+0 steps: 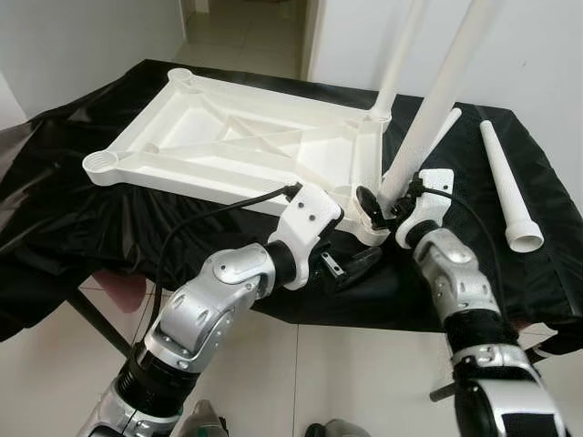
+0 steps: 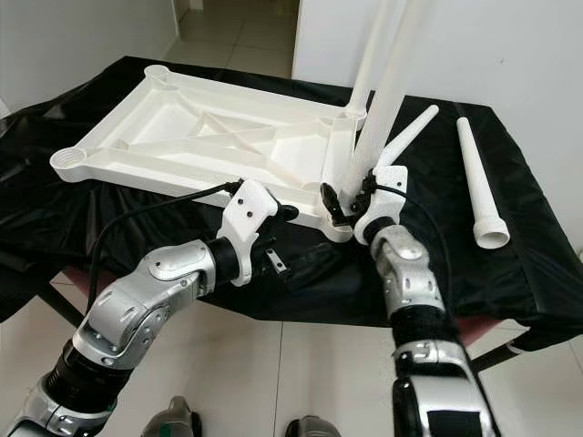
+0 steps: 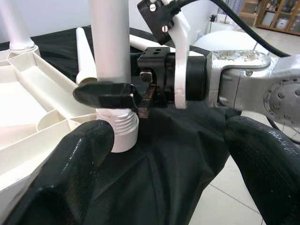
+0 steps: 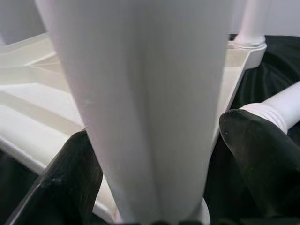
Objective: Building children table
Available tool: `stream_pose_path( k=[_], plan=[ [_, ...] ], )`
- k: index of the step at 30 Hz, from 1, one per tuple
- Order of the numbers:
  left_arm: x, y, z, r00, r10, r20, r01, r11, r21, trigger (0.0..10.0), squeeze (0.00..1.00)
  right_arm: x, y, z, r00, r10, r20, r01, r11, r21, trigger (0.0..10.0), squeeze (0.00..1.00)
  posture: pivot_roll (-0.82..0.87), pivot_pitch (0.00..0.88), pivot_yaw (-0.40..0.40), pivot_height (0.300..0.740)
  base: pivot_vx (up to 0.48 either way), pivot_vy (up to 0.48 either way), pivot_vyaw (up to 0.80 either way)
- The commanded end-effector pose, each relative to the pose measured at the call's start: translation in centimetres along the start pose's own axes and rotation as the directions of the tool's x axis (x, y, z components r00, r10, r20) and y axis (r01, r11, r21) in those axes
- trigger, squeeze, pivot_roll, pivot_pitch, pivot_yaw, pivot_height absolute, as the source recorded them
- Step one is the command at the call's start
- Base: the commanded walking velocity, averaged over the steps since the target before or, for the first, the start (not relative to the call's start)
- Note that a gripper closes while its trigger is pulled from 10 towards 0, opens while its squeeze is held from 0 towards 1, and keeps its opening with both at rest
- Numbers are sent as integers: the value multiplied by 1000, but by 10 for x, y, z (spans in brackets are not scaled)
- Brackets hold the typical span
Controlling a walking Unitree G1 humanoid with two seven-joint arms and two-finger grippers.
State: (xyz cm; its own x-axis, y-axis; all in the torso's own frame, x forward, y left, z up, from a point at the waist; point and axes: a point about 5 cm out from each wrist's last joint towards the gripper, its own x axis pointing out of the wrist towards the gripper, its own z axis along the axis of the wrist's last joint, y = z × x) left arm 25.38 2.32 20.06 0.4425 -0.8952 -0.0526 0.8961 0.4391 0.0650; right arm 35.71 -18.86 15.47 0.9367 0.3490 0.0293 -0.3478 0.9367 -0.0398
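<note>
The white plastic tabletop (image 1: 228,137) lies upside down on a table draped in black cloth. One white leg (image 1: 396,64) stands upright in its far right corner socket. My right gripper (image 1: 383,208) is open around a second white leg (image 1: 437,100), which is upright with its threaded end (image 3: 119,133) at the near right corner. In the right wrist view this leg (image 4: 140,93) sits between the fingers (image 4: 70,183). My left gripper (image 1: 351,267) is open and empty just in front of that corner, over the cloth, its fingers (image 3: 70,178) spread wide.
Two loose white legs (image 1: 510,187) (image 2: 410,132) lie on the black cloth (image 1: 82,209) to the right of the tabletop. The table's front edge is just under my wrists, with tiled floor (image 1: 301,373) below. A white wall and a doorway are behind.
</note>
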Motion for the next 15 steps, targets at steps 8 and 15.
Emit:
stream_pose_path(
  k=[8, 15],
  plan=[
    [-1, 1, 5, 1000, 6, 8, -7, 1000, 20, 10000, 0, 2, -7, -4, 982, 177, -64, -179, 984, -24, 10000, 0, 86, 15, -47, 740, 0, 0, 0],
    [-2, 2, 7, 1000, 11, 11, -11, 1000, 22, 10000, 0, 3, -7, -6, 966, 246, -79, -250, 968, -37, 9059, 0, 89, 19, -46, 740, 0, 0, 0]
  ],
)
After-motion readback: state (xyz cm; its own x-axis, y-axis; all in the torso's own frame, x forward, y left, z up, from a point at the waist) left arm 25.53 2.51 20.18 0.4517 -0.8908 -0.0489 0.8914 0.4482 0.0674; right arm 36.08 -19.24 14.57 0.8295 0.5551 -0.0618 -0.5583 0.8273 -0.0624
